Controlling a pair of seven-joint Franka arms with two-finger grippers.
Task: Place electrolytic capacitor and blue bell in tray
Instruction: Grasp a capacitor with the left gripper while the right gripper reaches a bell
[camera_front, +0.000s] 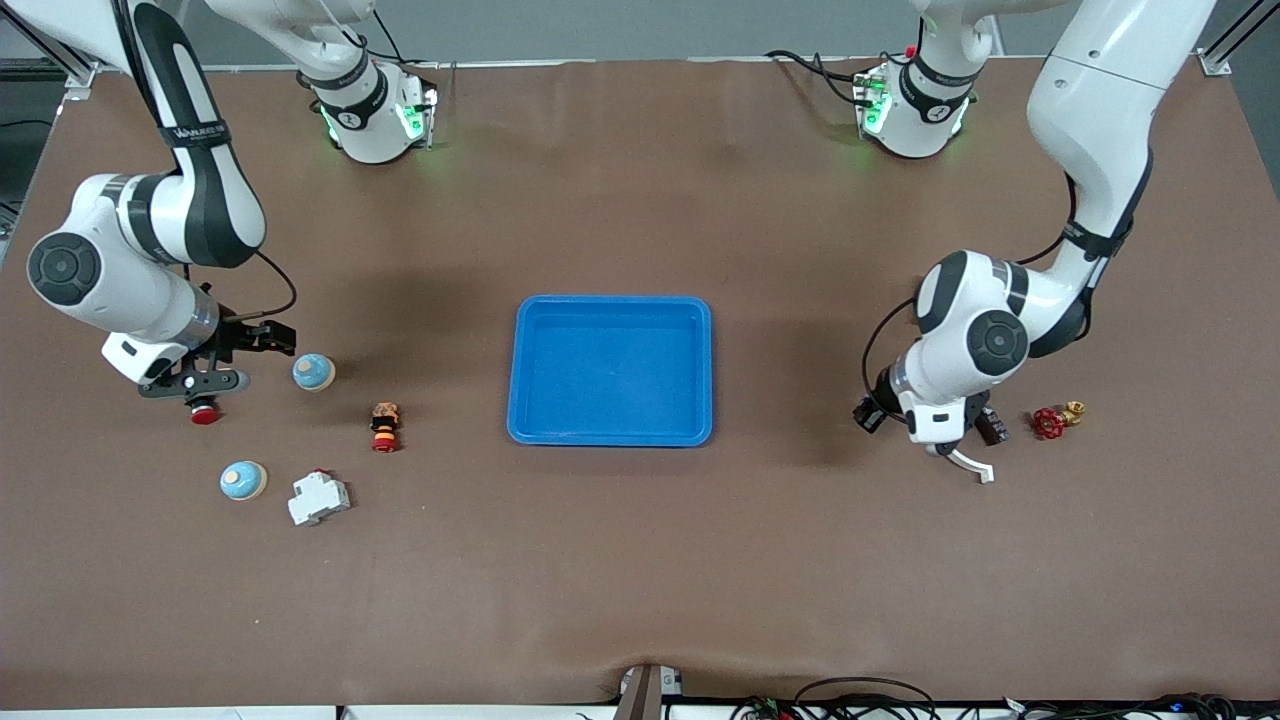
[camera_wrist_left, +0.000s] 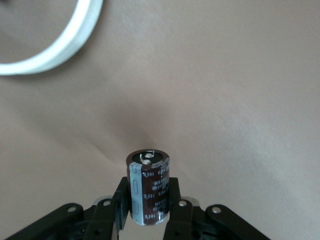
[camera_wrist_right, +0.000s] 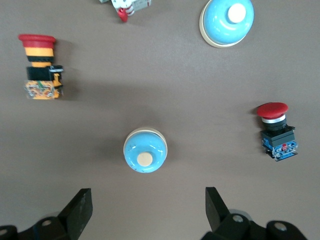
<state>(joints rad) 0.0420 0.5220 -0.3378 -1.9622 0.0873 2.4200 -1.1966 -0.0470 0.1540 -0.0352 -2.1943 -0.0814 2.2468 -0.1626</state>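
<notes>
My left gripper holds the electrolytic capacitor, its two fingers pressed against the sides of the dark brown can with the grey stripe, the silver top facing away from the wrist; in the front view this gripper is low over the desk toward the left arm's end, between the tray and a red valve handle with a brass fitting lying just beside it. The tray is bright blue and shallow and sits in the middle of the desk with nothing in it. My right gripper hangs with its fingers spread wide, directly above a blue bell whose cream button faces up; in the front view that gripper is over the right arm's end of the desk, with this blue bell just beside it, apart from the fingers. A second blue bell lies nearer to the front camera, beside a white circuit breaker. A red push button with a blue base sits near my right gripper, and a red mushroom button with a yellow and black body stands between the first bell and the tray. A white curved part shows at the edge of the left wrist view.
</notes>
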